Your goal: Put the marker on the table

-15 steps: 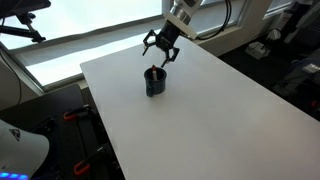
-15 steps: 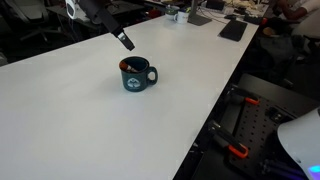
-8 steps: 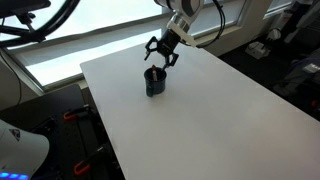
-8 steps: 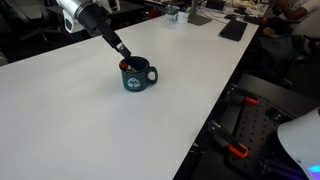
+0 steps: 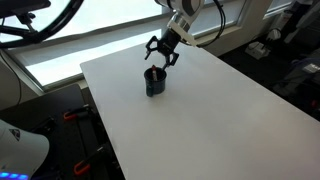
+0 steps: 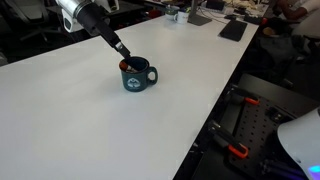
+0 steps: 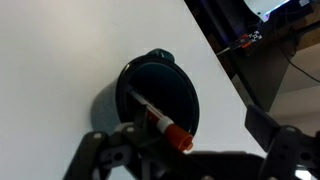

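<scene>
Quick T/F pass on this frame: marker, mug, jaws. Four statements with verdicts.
1. The marker sits inside the mug. True.
2. The jaws are shut on the marker. False: they stand open and hold nothing.
3. The mug lies tipped on its side. False: it stands upright on the table.
4. The jaws hang just above the mug's opening. True.
</scene>
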Motion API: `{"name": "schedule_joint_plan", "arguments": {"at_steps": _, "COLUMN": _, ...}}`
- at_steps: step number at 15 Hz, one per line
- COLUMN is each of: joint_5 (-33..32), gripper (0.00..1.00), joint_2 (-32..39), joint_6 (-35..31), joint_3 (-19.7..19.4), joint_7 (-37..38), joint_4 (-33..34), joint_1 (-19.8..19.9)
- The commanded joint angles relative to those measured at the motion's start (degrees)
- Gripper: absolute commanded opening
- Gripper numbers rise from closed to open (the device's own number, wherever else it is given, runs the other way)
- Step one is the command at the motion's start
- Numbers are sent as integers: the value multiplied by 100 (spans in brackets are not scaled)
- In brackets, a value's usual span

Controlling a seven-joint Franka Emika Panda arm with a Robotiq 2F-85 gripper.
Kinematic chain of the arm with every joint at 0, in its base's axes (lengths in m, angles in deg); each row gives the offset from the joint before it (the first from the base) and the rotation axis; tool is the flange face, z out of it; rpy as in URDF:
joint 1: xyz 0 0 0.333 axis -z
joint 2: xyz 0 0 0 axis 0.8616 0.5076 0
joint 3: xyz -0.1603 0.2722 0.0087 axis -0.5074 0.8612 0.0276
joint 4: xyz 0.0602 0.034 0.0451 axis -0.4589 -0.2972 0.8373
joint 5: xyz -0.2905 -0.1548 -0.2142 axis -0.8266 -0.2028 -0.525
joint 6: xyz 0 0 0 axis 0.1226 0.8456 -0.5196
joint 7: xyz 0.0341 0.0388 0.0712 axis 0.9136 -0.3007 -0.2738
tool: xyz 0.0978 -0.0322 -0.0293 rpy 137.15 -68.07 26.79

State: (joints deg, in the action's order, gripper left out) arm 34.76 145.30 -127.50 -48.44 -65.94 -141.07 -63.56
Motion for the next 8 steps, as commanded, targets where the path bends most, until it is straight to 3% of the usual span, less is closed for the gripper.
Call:
{"name": "schedule_joint_plan", "arguments": {"at_steps": 1, "joint_5": -12, "gripper": 100, "joint_2": 18, "joint_6": 21, "joint_3": 21, "joint_7": 10, "joint_4": 30, "joint_1": 8}}
{"name": "schedule_joint_plan", "arguments": {"at_steps": 4, "joint_5": -12, "gripper": 100, "joint_2": 18, "joint_6": 23, "joint_3": 21, "joint_7": 10, "joint_4": 30, "joint_1": 8}}
{"name": "schedule_joint_plan", "arguments": {"at_steps": 5, "joint_5": -12, "gripper": 75, "joint_2": 18, "joint_6": 23, "joint_3": 21, "joint_7": 10, "joint_4": 30, "joint_1": 8}}
{"name": "schedule_joint_plan", "arguments": {"at_steps": 6, "joint_5": -7, "gripper": 74, "joint_2": 25, "joint_6": 16, "joint_3": 24, "joint_7": 3, "joint_4": 29, "joint_1": 14}}
{"name": "schedule_joint_plan", "arguments": {"at_steps": 8, "joint_5": -7, "gripper": 58, "joint_2": 50, "joint_6": 29, "joint_3": 19, "joint_7": 15, "joint_4": 39, "joint_1": 14}}
